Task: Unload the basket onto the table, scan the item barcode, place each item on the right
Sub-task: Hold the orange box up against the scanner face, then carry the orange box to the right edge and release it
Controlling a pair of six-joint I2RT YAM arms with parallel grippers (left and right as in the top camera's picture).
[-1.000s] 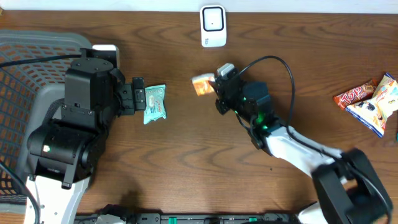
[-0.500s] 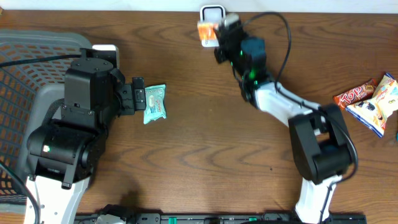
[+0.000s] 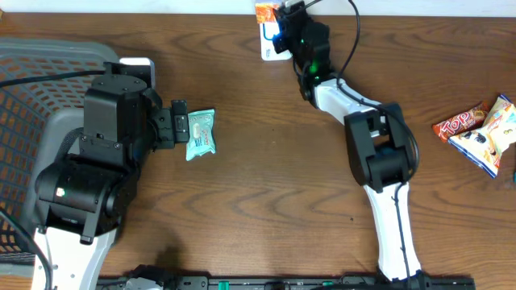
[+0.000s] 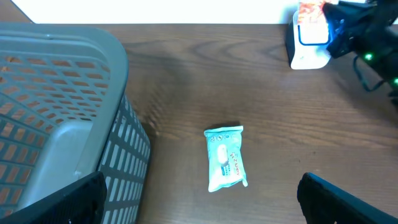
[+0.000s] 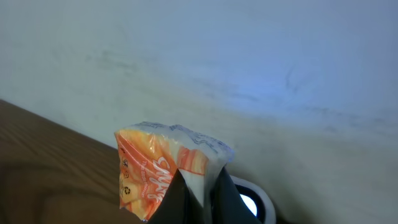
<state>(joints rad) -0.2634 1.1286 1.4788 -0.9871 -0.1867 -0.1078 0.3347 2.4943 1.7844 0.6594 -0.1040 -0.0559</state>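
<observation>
At the far left a grey mesh basket (image 3: 32, 72) sits on the brown wooden worktop (image 3: 258, 185), partly under the bulky black left arm. The left tool (image 3: 182, 122) hangs released, its 2 fingers spread wide and holding nothing. Just ahead of those fingers a small teal packet (image 3: 201, 134) lies flat on the wood. From above, its near edge looks just beside the fingertips, and I cannot tell whether they touch.

Further right, at the far edge of the worktop, a white scanner (image 3: 270, 44) stands upright with a blue glow in its window. The right arm is stretched out long towards it. The right tool (image 3: 282, 20) is clenched on an orange snack packet (image 3: 266, 11), pinching its lower edge and holding it up off the wood, right over the top of the scanner, against the pale wall.

Well apart at the right edge, 2 more snack packets lie together, a red one (image 3: 459, 125) and a white and yellow one (image 3: 493, 138).
</observation>
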